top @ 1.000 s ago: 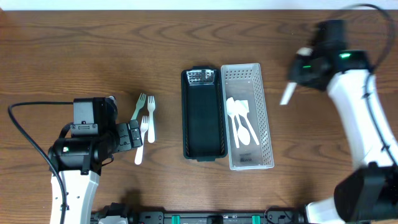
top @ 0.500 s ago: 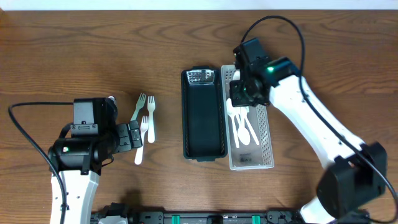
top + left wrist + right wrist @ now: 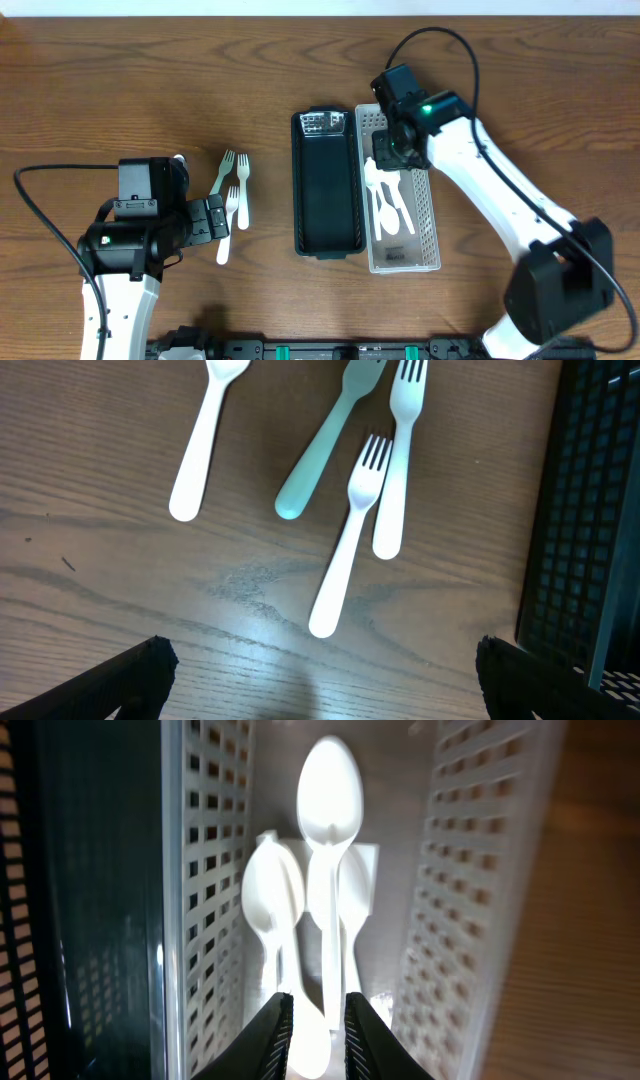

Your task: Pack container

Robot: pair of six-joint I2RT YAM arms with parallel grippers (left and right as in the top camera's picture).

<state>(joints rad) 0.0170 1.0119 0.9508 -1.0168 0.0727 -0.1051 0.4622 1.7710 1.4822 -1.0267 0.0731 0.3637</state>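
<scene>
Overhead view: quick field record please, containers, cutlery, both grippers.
black basket: centre, no cutlery inside
white basket: right beside the black basket, holds white spoons
forks: loose on table, left of black basket; one mint, rest white
left gripper: open, beside forks
right gripper: in white basket, jaws narrow around a spoon handle; grip unclear

Plastic forks and spoons on a wooden table
The table showed smooth brown wood grain with a soft sheen. The white basket was perforated, faintly glossy plastic, and the black basket was dark gridded plastic with shinier walls. The spoons looked smooth and glossy, the forks more matt.
</scene>
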